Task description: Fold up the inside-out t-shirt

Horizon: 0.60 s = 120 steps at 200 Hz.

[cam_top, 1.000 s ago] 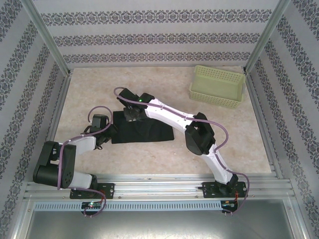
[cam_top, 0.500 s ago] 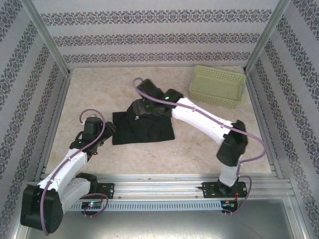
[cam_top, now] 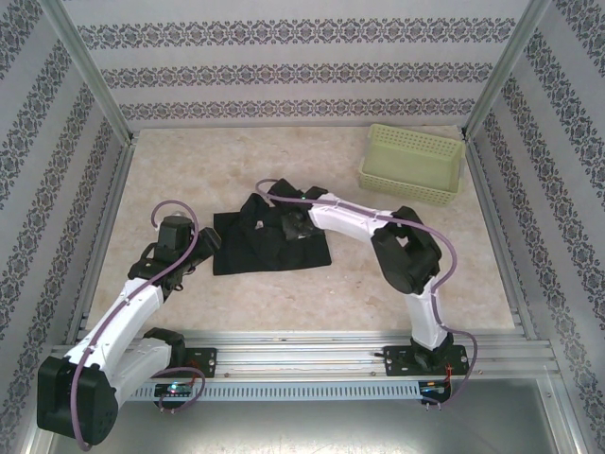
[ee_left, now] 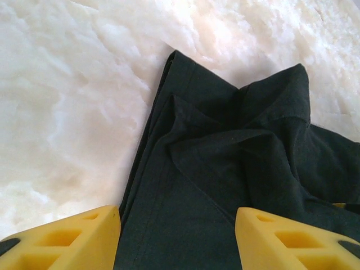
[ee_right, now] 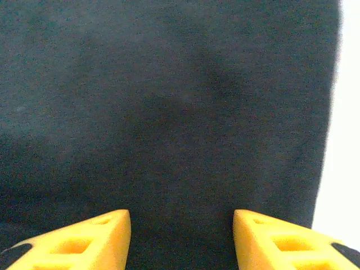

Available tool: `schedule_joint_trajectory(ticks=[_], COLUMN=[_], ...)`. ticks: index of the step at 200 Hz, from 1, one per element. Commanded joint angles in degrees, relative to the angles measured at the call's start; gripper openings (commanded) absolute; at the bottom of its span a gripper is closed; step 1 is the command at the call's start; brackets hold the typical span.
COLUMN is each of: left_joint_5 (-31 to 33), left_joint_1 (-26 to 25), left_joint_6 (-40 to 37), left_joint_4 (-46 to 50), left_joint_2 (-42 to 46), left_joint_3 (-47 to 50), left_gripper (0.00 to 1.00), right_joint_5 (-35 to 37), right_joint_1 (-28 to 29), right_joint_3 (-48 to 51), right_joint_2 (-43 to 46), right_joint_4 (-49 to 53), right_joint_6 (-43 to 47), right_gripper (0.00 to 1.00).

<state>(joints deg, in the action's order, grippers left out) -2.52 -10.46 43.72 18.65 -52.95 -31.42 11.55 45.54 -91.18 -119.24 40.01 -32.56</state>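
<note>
Lying bunched, black t-shirt, overlapping creased folds, stitched hem.

Black t-shirt, pale green perforated basket, cream marbled table, floral-striped walls.

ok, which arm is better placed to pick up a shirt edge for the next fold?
Left, probably. The left end effector is open, with the t-shirt side edge lying just inside its fingers and bare table beside it. The right end effector is open over flat mid-fabric, with no edge between its fingers.
</note>
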Motion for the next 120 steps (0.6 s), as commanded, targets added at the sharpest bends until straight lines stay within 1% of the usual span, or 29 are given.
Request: schedule_joint_trajectory(ticks=[1,27,58,78,100,109,120], left_joint_5=[0.4,0.9,2.0,1.1,-3.4,-5.3,-5.4], left_joint_1=[-0.6,-0.6,-0.5,-0.6,-1.2,-2.7,-6.1], left_joint_6=[-1.2,-1.4,-2.1,-2.5,-2.6,-2.9,-2.4], left_joint_4=[1.6,2.1,3.7,4.0,2.3,0.9,-0.1], left_joint_2=[1.2,2.3,4.2,5.7,5.3,4.3,2.2], left_joint_3=[-0.2,0.2,0.9,0.8,0.0,-0.6,-2.1], left_gripper=[0.57,0.57,0.57,0.57,0.56,0.56,0.56], right_joint_5=[-2.5,-8.0,-12.5,-12.6,-10.3,-9.8,-9.6], right_joint_1=[4.1,6.4,6.8,5.3,1.7,0.1,-2.0], right_joint_3=[-7.6,-15.3,-21.9,-21.4,-17.0,-15.9,-15.6], right_joint_2=[-1.9,-6.0,-8.1,-6.0,-1.6,-0.8,-0.7], right_joint_4=[-0.1,1.1,2.5,2.3,0.0,-0.5,-0.6], right_joint_6=[1.2,1.4,2.6,3.4,4.0,4.7,5.6], right_gripper=[0.49,0.47,0.47,0.46,0.45,0.44,0.44])
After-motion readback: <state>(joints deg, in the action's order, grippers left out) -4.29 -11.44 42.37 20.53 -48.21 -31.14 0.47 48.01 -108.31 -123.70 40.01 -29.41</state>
